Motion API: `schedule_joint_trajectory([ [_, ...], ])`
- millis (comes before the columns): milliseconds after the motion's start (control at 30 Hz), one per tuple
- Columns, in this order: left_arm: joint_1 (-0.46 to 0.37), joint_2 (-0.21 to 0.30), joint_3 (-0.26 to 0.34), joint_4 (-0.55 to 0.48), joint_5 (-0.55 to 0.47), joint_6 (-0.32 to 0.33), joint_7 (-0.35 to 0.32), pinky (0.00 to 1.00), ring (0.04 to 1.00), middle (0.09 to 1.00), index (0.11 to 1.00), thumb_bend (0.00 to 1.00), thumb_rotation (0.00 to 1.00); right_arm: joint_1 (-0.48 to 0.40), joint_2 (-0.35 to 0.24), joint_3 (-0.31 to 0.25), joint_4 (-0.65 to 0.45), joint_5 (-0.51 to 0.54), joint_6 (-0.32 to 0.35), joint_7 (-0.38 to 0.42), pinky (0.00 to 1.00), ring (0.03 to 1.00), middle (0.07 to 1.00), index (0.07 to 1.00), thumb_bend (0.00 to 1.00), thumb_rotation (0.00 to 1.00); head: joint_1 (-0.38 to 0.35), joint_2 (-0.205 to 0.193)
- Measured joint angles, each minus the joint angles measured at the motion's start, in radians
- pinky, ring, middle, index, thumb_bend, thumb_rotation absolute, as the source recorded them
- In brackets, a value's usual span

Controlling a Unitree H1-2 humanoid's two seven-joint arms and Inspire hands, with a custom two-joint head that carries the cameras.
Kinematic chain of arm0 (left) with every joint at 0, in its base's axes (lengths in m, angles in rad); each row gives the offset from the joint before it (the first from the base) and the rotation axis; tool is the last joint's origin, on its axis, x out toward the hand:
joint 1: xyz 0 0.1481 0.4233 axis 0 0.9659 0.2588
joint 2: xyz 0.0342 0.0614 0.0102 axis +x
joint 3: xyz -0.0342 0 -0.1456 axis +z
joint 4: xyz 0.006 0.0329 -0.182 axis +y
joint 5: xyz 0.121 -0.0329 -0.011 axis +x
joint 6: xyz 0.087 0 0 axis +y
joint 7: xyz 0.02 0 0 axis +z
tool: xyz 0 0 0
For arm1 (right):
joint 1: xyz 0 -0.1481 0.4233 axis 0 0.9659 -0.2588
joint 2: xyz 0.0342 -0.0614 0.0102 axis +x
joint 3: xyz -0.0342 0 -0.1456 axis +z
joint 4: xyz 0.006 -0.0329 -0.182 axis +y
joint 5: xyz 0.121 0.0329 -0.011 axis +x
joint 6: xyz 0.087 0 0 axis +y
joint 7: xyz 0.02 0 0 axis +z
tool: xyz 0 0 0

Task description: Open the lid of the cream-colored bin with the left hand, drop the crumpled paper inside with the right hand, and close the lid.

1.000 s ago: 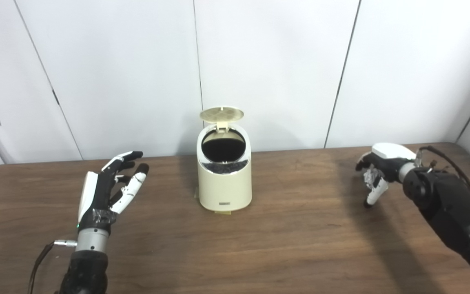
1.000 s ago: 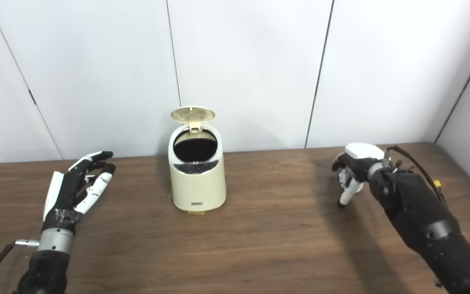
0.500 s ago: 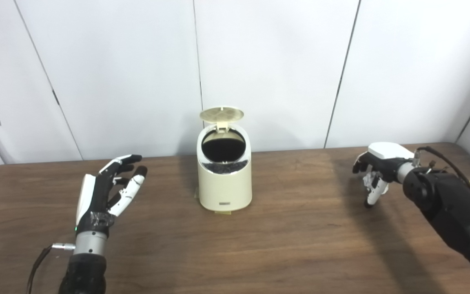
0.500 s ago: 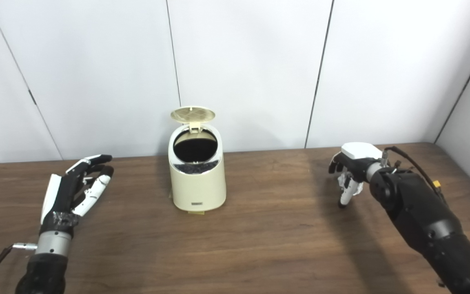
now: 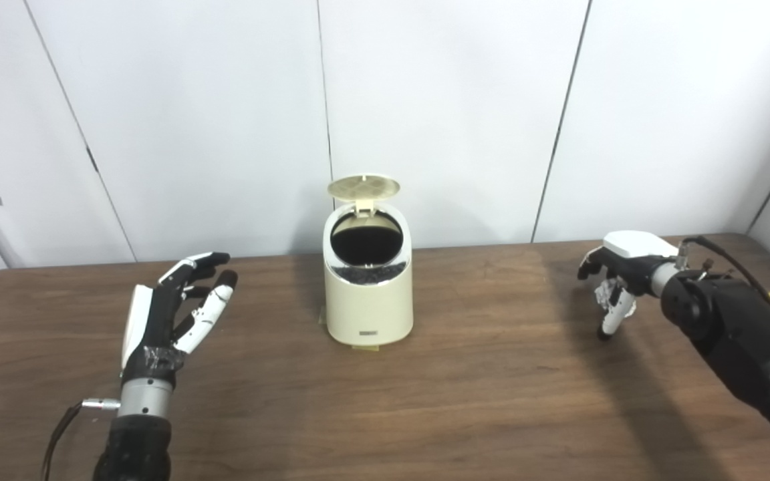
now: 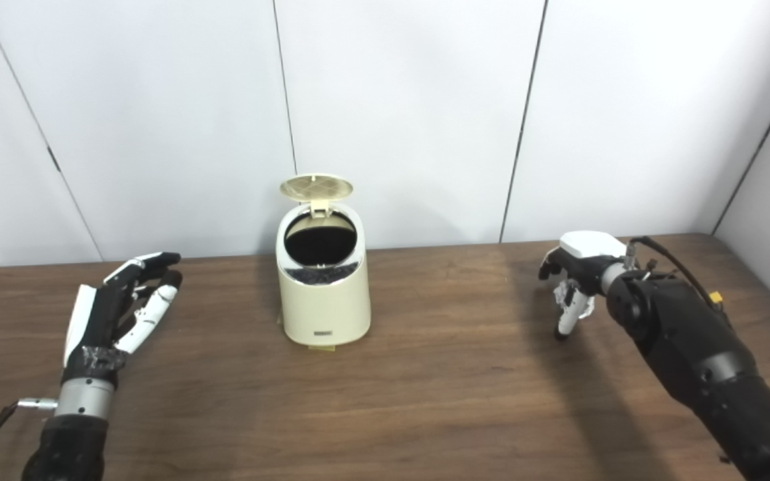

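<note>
Fingers (image 5: pixel 208 294) of my left hand (image 5: pixel 171 314) are spread and hold nothing in the left eye view, the palm turned inward above the desk (image 5: pixel 478 401), well apart from the cream-colored bin (image 5: pixel 367 294). That bin stands at the middle back of the desk with its lid (image 5: pixel 363 187) tipped up behind the dark mouth, so I judge the opening step done. Far to the right, my right hand (image 5: pixel 615 280) hangs palm down, its fingers part open over something small, pale and wrinkled that I take to be the crumpled paper (image 5: pixel 607 298), with one white fingertip pointing down toward the wood; whether the paper is lifted off the desk I cannot tell. From the right eye view the same layout holds: left hand (image 6: pixel 114 314) empty and splayed near the left edge, bin (image 6: pixel 322 287) open, right hand (image 6: pixel 575 280) part open over the paper (image 6: pixel 567 294), well apart from the bin. So the step in hand, as I judge it, is securing and carrying the paper. Next I would need to raise it, swing left across the desk until it is above the mouth, and only then loosen my hold.
</note>
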Motion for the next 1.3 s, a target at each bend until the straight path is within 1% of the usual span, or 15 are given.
schedule_joint_trajectory([
  [67,0.000,0.000,0.000,0.000,-0.001,0.000,0.000,0.71,0.798,0.805,0.757,0.59,0.70,-0.001,-0.003,0.002,0.001,-0.001,0.003,0.008,0.59,0.749,0.813,0.750,0.87,0.08,-0.002,0.000],
  [167,0.000,0.001,0.000,0.000,-0.003,0.000,0.000,0.72,0.797,0.804,0.756,0.59,0.69,-0.002,-0.008,0.004,0.001,-0.001,0.013,0.020,0.58,0.733,0.807,0.762,0.85,0.06,-0.003,0.000],
  [400,0.000,0.004,0.001,0.000,-0.008,0.000,0.000,0.73,0.802,0.809,0.755,0.59,0.68,-0.005,-0.009,0.004,-0.001,0.000,0.041,0.039,0.55,0.708,0.789,0.759,0.89,0.04,-0.006,0.002],
  [533,0.000,0.004,0.001,0.000,-0.008,0.000,0.000,0.71,0.798,0.807,0.755,0.59,0.69,-0.005,-0.011,0.004,-0.003,0.000,0.046,0.046,0.59,0.731,0.796,0.767,0.88,0.05,-0.006,0.002],
  [667,0.000,0.006,0.001,0.000,-0.004,0.000,0.000,0.69,0.792,0.802,0.757,0.59,0.70,-0.004,-0.016,0.003,-0.006,0.002,0.061,0.055,0.52,0.661,0.747,0.757,0.87,0.06,-0.008,0.002],
  [767,0.000,0.008,0.001,0.000,-0.002,-0.001,0.000,0.72,0.794,0.801,0.753,0.61,0.70,-0.001,-0.018,0.001,-0.009,0.004,0.074,0.057,0.45,0.587,0.683,0.750,0.86,0.04,-0.008,0.000],
  [867,0.000,0.008,0.001,0.000,-0.002,-0.001,0.000,0.72,0.796,0.803,0.753,0.61,0.70,-0.001,-0.021,0.001,-0.009,0.006,0.074,0.057,0.45,0.591,0.685,0.740,0.87,0.04,-0.009,0.002],
  [967,0.000,0.008,0.001,0.000,-0.007,-0.001,0.000,0.69,0.802,0.808,0.757,0.60,0.69,-0.002,-0.023,0.005,-0.008,0.005,0.077,0.062,0.45,0.585,0.685,0.731,0.85,0.03,-0.008,0.003],
  [1000,0.000,0.008,0.002,0.000,-0.008,-0.001,0.000,0.68,0.801,0.809,0.758,0.60,0.69,-0.004,-0.023,0.008,-0.004,0.004,0.076,0.062,0.47,0.608,0.700,0.730,0.84,0.04,-0.008,0.003],
  [1067,0.000,0.008,0.001,0.000,-0.007,-0.003,0.000,0.69,0.794,0.803,0.755,0.60,0.71,-0.014,-0.025,0.019,0.011,0.001,0.072,0.058,0.50,0.642,0.720,0.702,0.86,0.06,-0.008,0.003],
  [1100,0.000,0.008,0.001,0.000,-0.006,-0.005,0.000,0.70,0.794,0.802,0.755,0.60,0.70,-0.015,-0.026,0.021,0.011,-0.001,0.071,0.057,0.50,0.637,0.713,0.681,0.86,0.05,-0.008,0.003],
  [1200,0.000,0.008,0.002,0.000,-0.006,-0.005,0.001,0.72,0.793,0.799,0.755,0.57,0.73,-0.013,-0.027,0.030,0.009,-0.011,0.070,0.034,0.43,0.568,0.671,0.638,0.86,0.04,-0.006,0.005],
  [1233,0.000,0.008,0.002,0.000,-0.006,-0.008,0.001,0.71,0.789,0.798,0.755,0.56,0.75,-0.014,-0.028,0.047,0.014,-0.027,0.063,0.003,0.42,0.559,0.665,0.623,0.86,0.02,-0.006,0.005],
  [1267,0.000,0.007,0.001,0.000,-0.007,-0.017,0.001,0.71,0.786,0.796,0.753,0.54,0.76,-0.016,-0.028,0.056,0.024,-0.037,0.052,-0.024,0.41,0.544,0.657,0.559,0.69,0.07,-0.006,0.005],
  [1300,0.000,0.007,0.001,0.000,-0.007,-0.025,0.002,0.70,0.781,0.792,0.751,0.53,0.77,-0.021,-0.025,0.065,0.047,-0.042,0.037,-0.059,0.39,0.512,0.638,0.518,0.59,0.10,-0.006,0.005],
])
